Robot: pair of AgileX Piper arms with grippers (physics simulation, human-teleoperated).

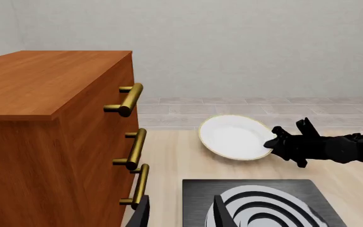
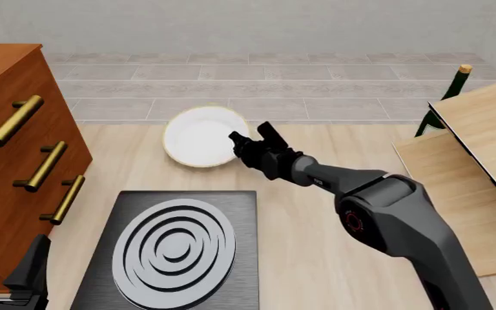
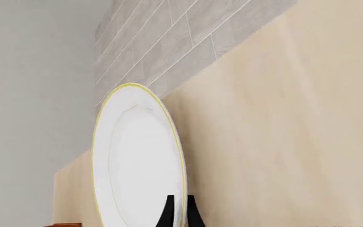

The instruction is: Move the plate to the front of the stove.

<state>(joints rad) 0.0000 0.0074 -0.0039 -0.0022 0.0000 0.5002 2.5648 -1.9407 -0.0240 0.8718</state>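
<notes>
The right tool [image 2: 241, 143] is closed on the near right edge of the plate [image 2: 198, 137], its 2 black fingers [image 3: 168, 215] pinched over the yellow-gold rim, as the right wrist view shows. In the left wrist view the plate looks tilted, its far side raised, with the right tool gripping the side nearest the arm. In the front view the plate is over the light wooden tabletop [image 2: 317, 258], beyond the far edge of the stove [image 2: 239, 271] and apart from it. The stove lies flat, its grey ringed burner [image 2: 175, 252] facing up.

The left tool [image 2: 7, 265] sits at the lower left of the front view, beside the stove's left edge and just in front of the wooden drawer cabinet [image 2: 7, 129] with its 3 brass handles [image 2: 11, 121]. Its 2 fingers [image 1: 219, 208] stand apart with nothing between them. A light wooden board [image 2: 489, 148] and a green bottle [image 2: 446, 97] are at the right.
</notes>
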